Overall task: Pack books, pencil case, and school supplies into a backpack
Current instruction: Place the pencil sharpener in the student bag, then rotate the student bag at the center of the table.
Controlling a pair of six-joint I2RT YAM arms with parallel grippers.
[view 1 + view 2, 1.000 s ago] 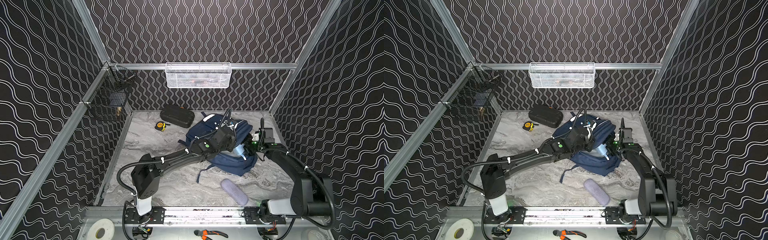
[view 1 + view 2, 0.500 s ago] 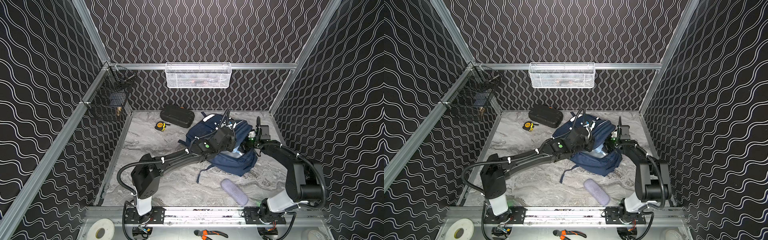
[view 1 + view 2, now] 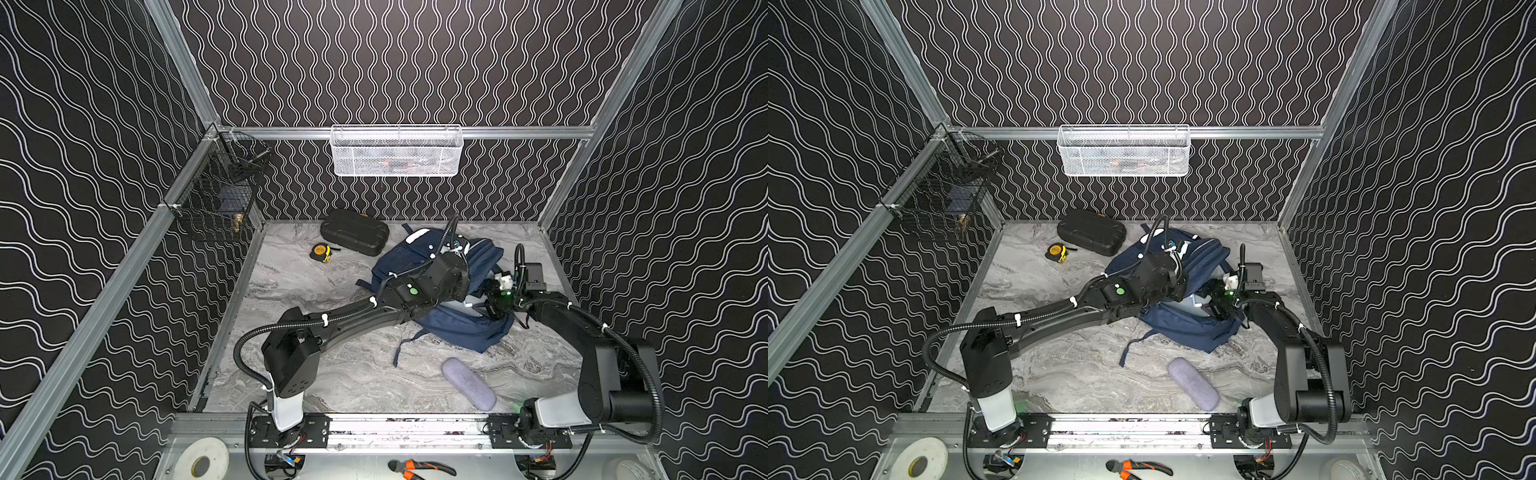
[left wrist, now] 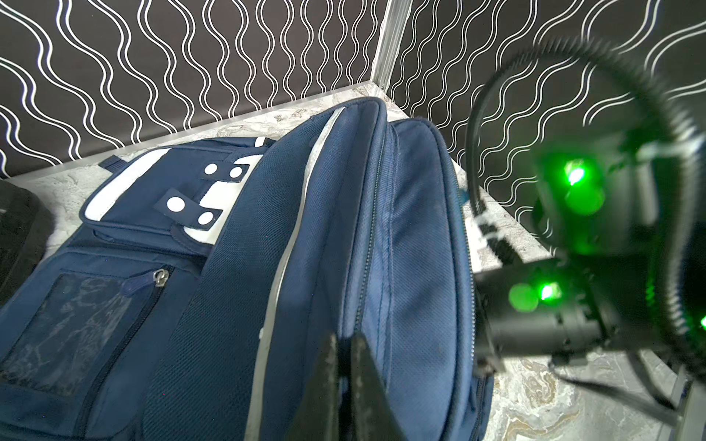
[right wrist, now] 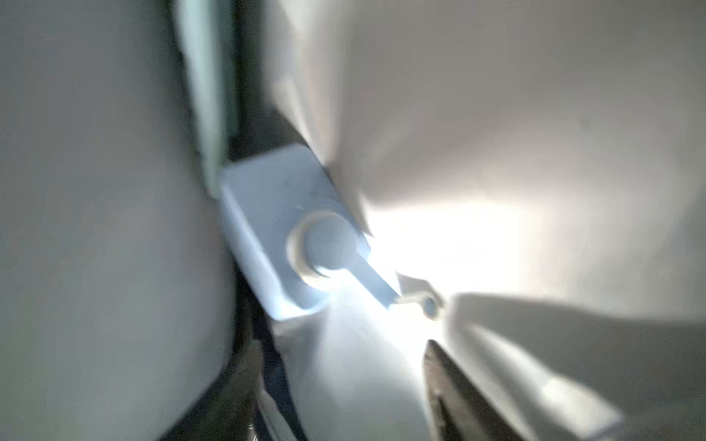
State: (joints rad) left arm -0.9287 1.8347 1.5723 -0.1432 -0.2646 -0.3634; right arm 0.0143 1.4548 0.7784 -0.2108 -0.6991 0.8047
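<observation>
While the left gripper [image 4: 344,338] stays pinched, jaws nearly together, on a fold of the backpack [image 4: 344,229] beside its zip to hold the mouth up, the right arm is what has changed: half a second ago it stood folded tighter and more upright against the bag. Now it has unfolded and sunk back toward its pose of a second ago, wrist still at the opening in both top views. In the right wrist view, blurred by motion, the right gripper [image 5: 344,340] has its fingers standing apart with nothing between them. The pencil sharpener [image 5: 275,214] lies just ahead of them among pale surfaces that I take for the lining, so it looks let go inside the bag rather than carried; I judge that item packed and the arm beginning to back out. The pencil case [image 3: 468,383] has not moved and lies on the table [image 3: 332,374] in front of the backpack, apart from it, so it seems the likely next pick; the books and calculator do not clearly show
</observation>
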